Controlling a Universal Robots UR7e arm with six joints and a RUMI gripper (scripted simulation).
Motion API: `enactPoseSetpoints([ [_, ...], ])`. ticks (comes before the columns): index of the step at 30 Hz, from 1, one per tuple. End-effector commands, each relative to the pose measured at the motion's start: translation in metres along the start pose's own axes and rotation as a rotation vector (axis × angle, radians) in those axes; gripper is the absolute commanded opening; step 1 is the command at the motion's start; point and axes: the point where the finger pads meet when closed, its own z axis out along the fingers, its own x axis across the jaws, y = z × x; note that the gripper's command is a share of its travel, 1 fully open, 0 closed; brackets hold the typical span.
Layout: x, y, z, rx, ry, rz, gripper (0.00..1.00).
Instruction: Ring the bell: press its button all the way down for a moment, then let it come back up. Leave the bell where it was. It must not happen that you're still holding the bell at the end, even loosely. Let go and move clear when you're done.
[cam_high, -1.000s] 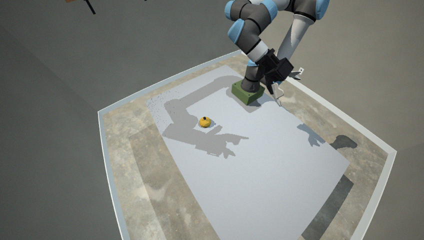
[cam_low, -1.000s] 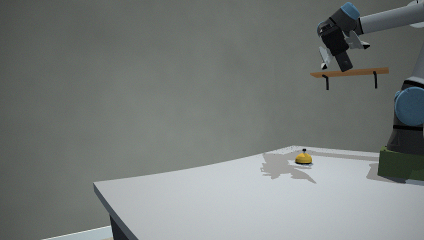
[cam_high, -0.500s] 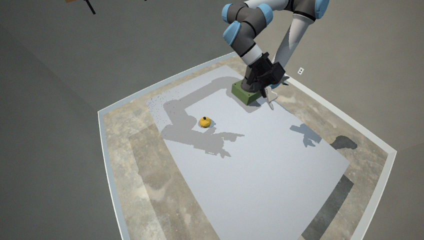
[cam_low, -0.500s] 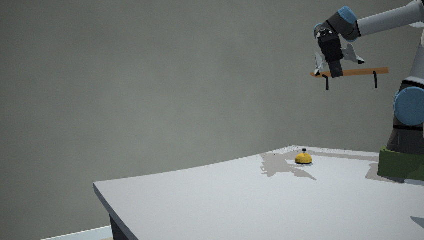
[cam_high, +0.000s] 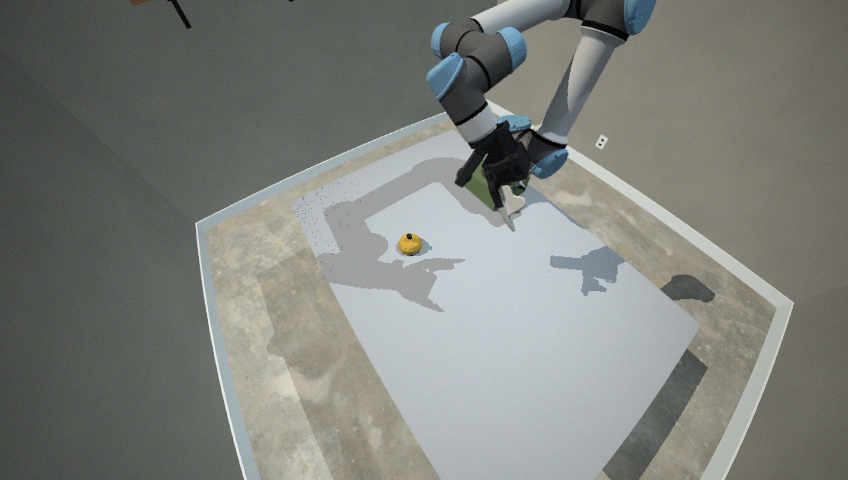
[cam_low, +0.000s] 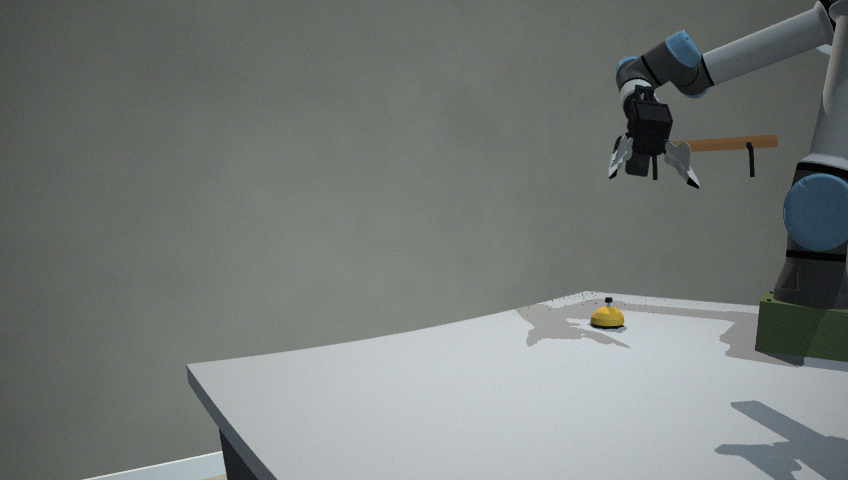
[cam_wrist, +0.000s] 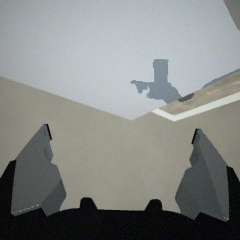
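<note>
A yellow dome bell (cam_high: 410, 244) (cam_low: 607, 318) with a small black button (cam_high: 409, 236) (cam_low: 608, 300) on top stands upright on the grey table (cam_high: 505, 356) (cam_low: 416, 404) (cam_wrist: 75, 40), towards its far side. The button is up. My gripper (cam_high: 511, 214) (cam_low: 652, 180) (cam_wrist: 121, 127) is open and empty. It hangs high in the air, well above the table and off to the side of the bell, near the arm's base. The bell does not show in the wrist view.
The arm's green base block (cam_high: 479, 187) (cam_low: 797, 333) stands at the table's far edge. A wooden wall shelf (cam_low: 726, 142) hangs behind the gripper. A floor with a white border (cam_high: 205, 285) surrounds the table.
</note>
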Motion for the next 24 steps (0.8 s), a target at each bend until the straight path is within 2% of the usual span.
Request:
enactPoseSetpoints([
  [1,-0.008,-0.039,-0.003,0.067,0.007,-0.158,1.0],
  [3,-0.012,-0.061,-0.006,0.112,0.019,-0.249,1.0],
  [4,-0.012,-0.061,-0.006,0.112,0.019,-0.249,1.0],
  [6,-0.016,-0.084,-0.009,0.157,0.036,-0.34,1.0],
  [7,-0.016,-0.084,-0.009,0.157,0.036,-0.34,1.0],
  [8,-0.017,-0.096,-0.011,0.18,0.046,-0.385,1.0],
  [11,-0.017,-0.096,-0.011,0.18,0.046,-0.385,1.0],
  [15,-0.023,-0.141,-0.021,0.267,0.097,-0.56,1.0],
  [18,-0.024,-0.152,-0.023,0.288,0.112,-0.601,1.0],
  [20,-0.026,-0.174,-0.029,0.328,0.144,-0.682,1.0],
  [21,-0.026,-0.174,-0.029,0.328,0.144,-0.682,1.0],
  [23,-0.027,-0.194,-0.035,0.365,0.18,-0.758,1.0],
  [24,-0.027,-0.194,-0.035,0.365,0.18,-0.758,1.0],
])
